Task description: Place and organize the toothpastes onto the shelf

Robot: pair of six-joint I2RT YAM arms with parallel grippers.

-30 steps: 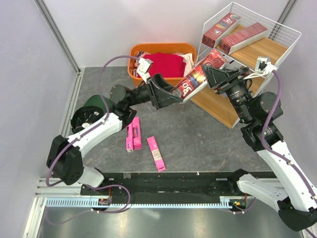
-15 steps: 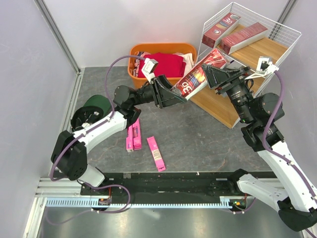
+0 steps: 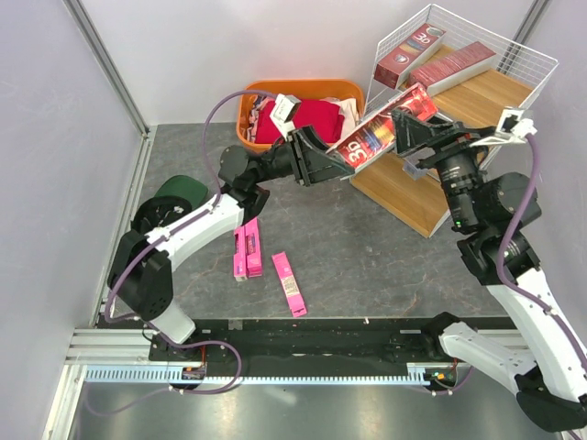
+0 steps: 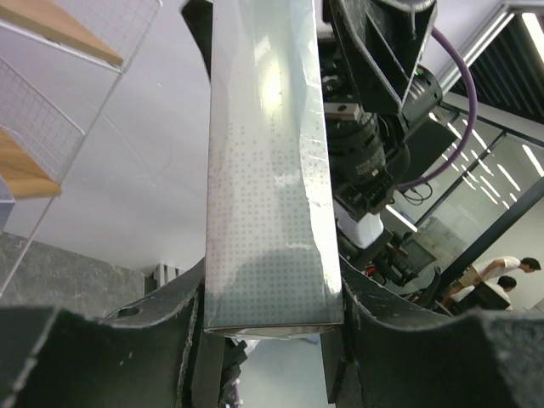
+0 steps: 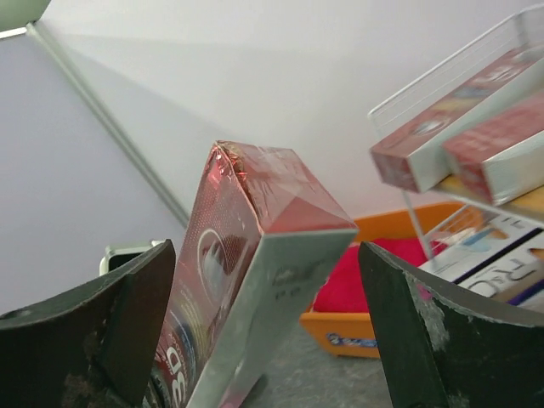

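Note:
A dark red "3D" toothpaste box (image 3: 378,134) hangs tilted in the air in front of the shelf (image 3: 477,96). My left gripper (image 3: 336,162) is shut on its lower end; in the left wrist view the box's silver side (image 4: 268,187) sits tight between the fingers (image 4: 170,340). My right gripper (image 3: 407,135) stands open around the upper end. In the right wrist view there is a gap on each side of the box (image 5: 246,280). Two dark red boxes (image 3: 410,49) (image 3: 456,64) lie on the top board. Three pink boxes (image 3: 246,249) (image 3: 289,284) lie on the table.
An orange basket (image 3: 275,89) with folded red clothes (image 3: 307,119) stands behind the left arm, left of the shelf. A dark green round object (image 3: 179,192) sits at the table's left. Grey walls close in the table on the left and at the back.
My left gripper has shut on the dark red box and my right gripper has opened off it. The box has moved up and to the right, closer to the shelf.

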